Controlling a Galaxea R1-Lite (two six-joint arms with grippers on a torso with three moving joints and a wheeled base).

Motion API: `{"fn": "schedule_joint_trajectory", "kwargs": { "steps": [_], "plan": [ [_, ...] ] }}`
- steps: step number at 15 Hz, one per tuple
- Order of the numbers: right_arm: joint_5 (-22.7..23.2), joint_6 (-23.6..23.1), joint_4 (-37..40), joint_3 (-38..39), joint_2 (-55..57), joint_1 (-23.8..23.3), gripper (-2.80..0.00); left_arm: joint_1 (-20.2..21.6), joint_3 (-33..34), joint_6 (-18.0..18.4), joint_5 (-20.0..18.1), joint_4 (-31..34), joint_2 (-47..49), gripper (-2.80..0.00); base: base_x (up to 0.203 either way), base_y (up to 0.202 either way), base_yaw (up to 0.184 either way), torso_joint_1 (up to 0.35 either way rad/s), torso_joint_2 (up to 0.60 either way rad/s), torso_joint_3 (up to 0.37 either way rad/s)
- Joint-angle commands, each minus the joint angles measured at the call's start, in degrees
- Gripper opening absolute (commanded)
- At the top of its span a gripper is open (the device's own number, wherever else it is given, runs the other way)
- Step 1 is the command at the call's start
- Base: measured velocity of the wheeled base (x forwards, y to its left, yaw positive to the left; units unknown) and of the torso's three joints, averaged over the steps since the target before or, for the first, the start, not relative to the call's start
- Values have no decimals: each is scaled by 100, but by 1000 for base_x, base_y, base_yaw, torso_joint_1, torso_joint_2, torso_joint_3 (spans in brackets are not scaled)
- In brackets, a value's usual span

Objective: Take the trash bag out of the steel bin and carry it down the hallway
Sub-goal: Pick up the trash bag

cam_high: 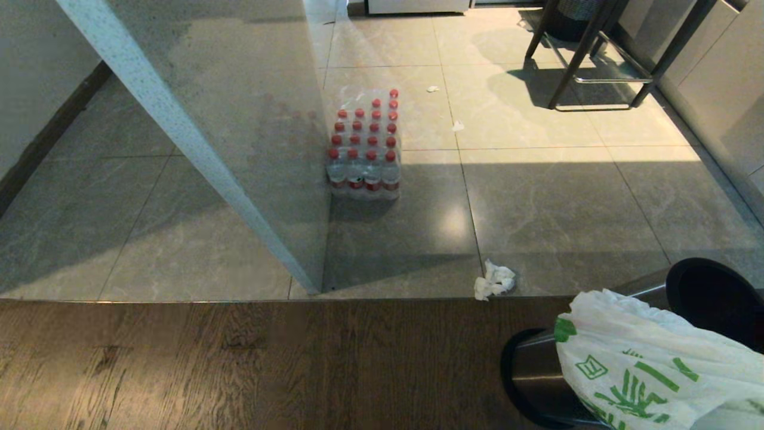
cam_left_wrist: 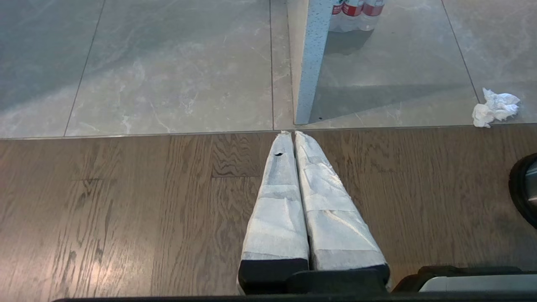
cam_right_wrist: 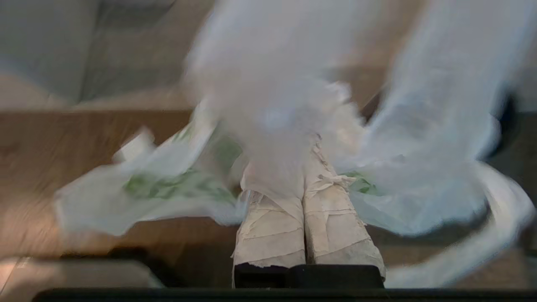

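The trash bag (cam_high: pixel 650 358) is thin crinkly white plastic with green print. The steel bin (cam_high: pixel 537 370) is brushed metal, black-rimmed. Floor tiles (cam_high: pixel 537 209) look glossy; the wood floor (cam_high: pixel 239 364) matt, grained.

Near the camera, the floor is laid with dark brown wood planks (cam_high: pixel 239 364); beyond a straight seam it is covered with glossy grey-beige tiles (cam_high: pixel 537 203). A white speckled partition (cam_high: pixel 179 131) with a shiny side face is set on the tiles, left of centre. A dark baseboard (cam_high: pixel 48 137) is seen along the left wall. Far right, a dark-legged stool (cam_high: pixel 597 60) stands beside pale cabinet fronts (cam_high: pixel 716 89). Sunlight falls in bright patches across the far tiles.
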Motion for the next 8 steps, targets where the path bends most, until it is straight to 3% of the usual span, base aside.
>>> {"fn": "schedule_joint_trajectory", "kwargs": {
  "steps": [1, 5, 8],
  "plan": [
    [485, -28, 37, 237, -58, -299, -280, 0, 0, -2, 7, 1, -2, -280, 0, 0, 0, 0, 0, 0],
    [816, -192, -581, 1006, -55, -319, -280, 0, 0, -2, 7, 1, -2, -280, 0, 0, 0, 0, 0, 0],
    [856, -82, -313, 1027, -52, -320, -280, 0, 0, -2, 1, 1, -2, -280, 0, 0, 0, 0, 0, 0]
  ]
}}
